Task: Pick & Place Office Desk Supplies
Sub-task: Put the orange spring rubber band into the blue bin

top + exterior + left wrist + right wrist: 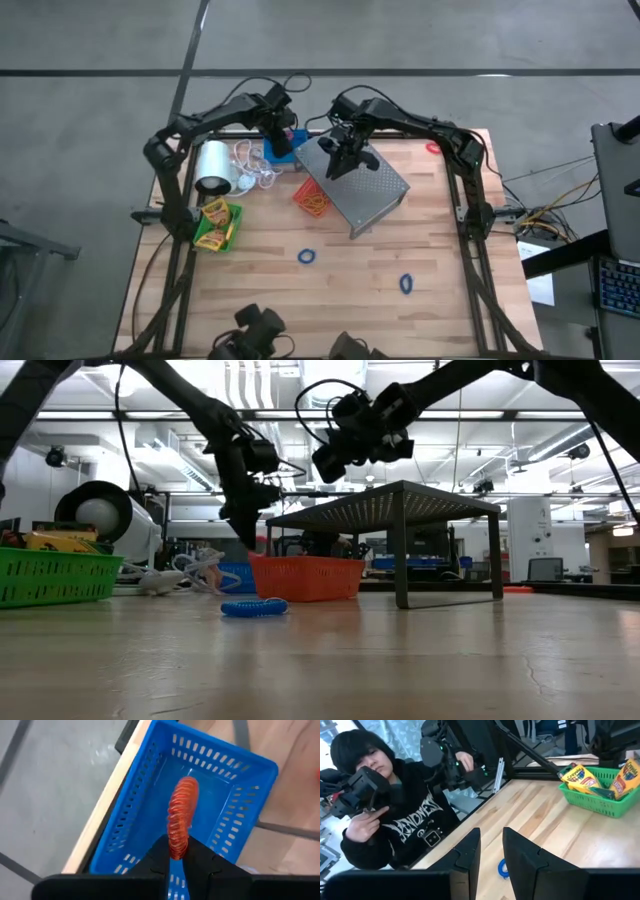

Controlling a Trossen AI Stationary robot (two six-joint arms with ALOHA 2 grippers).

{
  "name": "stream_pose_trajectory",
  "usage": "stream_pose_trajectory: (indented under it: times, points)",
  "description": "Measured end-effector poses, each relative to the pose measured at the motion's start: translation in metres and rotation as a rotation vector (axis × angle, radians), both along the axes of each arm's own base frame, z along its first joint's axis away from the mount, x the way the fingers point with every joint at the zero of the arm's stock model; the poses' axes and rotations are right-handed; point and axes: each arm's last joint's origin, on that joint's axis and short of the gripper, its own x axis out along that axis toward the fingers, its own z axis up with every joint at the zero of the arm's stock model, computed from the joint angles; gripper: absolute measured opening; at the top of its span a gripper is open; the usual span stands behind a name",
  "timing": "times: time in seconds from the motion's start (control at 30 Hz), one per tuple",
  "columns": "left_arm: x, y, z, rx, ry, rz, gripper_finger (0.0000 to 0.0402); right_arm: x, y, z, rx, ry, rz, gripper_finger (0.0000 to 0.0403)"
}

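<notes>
My left gripper (176, 854) points down over the blue bin (150, 805) at the table's far edge (283, 150), shut on a red-orange ring band (181, 812). My right gripper (491, 840) is open with nothing between its fingers. It hovers roughly level above the grey perforated rack (365, 188). Two crayon boxes (582, 777) stand in the green bin (215, 225) at the left. The red-orange bin (312, 197) sits beside the rack. Two blue ring bands (306, 256) (406, 284) and a red ring band (432, 148) lie on the table. My left gripper pinches the ring band's near end (176, 845) between its two fingers, coming from above and pointing steeply down. The band is lifted clear, edge-on, over the inside of the blue bin. I cannot tell whether its lower end touches the bin's floor.
A white lamp (213, 168) with loose white cord (255, 170) lies left of the blue bin. Beyond the table's near edge a person (395, 815) holds hand controllers. The near half of the table carries only the two blue bands.
</notes>
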Motion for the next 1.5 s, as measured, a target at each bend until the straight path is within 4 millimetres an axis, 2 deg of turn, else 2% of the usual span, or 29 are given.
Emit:
stream_pose_trajectory:
  times: [0.2,0.47,0.9,1.1,1.23,1.4,1.5]
  points:
    - [0.005,0.003,-0.022,-0.063,0.019,0.050,0.0038,0.001,-0.001,0.004,-0.012,-0.019,0.000,0.0082]
    - [0.011,0.008,-0.035,-0.111,-0.029,0.030,0.0038,0.001,-0.001,0.004,-0.011,-0.018,0.000,0.0078]
    - [0.011,0.008,-0.034,-0.102,-0.044,0.048,0.0038,0.001,-0.001,0.004,-0.014,-0.022,0.001,0.0084]
    - [0.003,0.008,-0.018,0.001,0.007,-0.045,0.0038,0.001,-0.001,0.004,-0.016,-0.024,0.001,0.0078]
    - [-0.001,0.008,-0.006,0.088,0.052,-0.027,0.0038,0.001,-0.001,0.004,-0.016,-0.023,0.001,0.0078]
    - [-0.003,0.005,-0.008,0.039,0.037,-0.029,0.0038,0.001,-0.001,0.004,-0.017,-0.024,0.001,0.0084]
    - [-0.005,0.002,-0.016,0.021,0.059,-0.033,0.0038,0.001,-0.001,0.004,-0.017,-0.025,0.001,0.0084]
